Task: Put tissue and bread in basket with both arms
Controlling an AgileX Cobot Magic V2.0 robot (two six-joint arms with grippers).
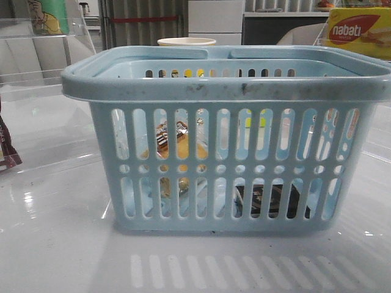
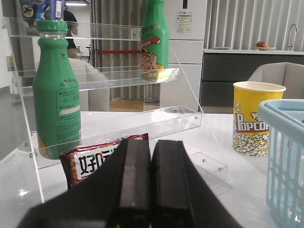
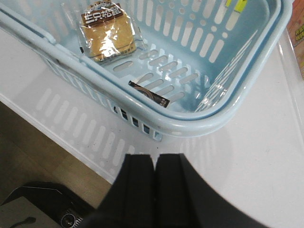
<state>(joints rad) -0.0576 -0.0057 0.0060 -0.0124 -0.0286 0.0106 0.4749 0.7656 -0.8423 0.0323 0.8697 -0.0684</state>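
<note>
The basket [image 1: 226, 140] fills the middle of the front view, standing on the white table [image 1: 55, 250]; through its slots the bread [image 1: 171, 137] shows at centre left, leaning up against the inside, and the tissue [image 1: 269, 201] lies low at lower centre right on the basket floor. In the right wrist view the bread [image 3: 107, 35] sits at the upper left, inside the basket [image 3: 228, 114], and a dark corner of the tissue [image 3: 149, 95] peeks past the rim near the frame's centre; the two are apart. The right gripper [image 3: 154, 166], at the bottom centre of that view, has its fingers pressed together on nothing, outside the basket over the table. The left gripper [image 2: 151, 156], bottom centre of its view, is likewise closed and empty; behind it lie a maroon wrapper [image 2: 95, 159], a green bottle [image 2: 56, 95] on a clear shelf [image 2: 118, 126], and a popcorn cup [image 2: 254, 118] at the right, just beside the basket's rim [image 2: 280, 114]. A nabati box [image 1: 360, 30] sits in the front view's upper right.
</note>
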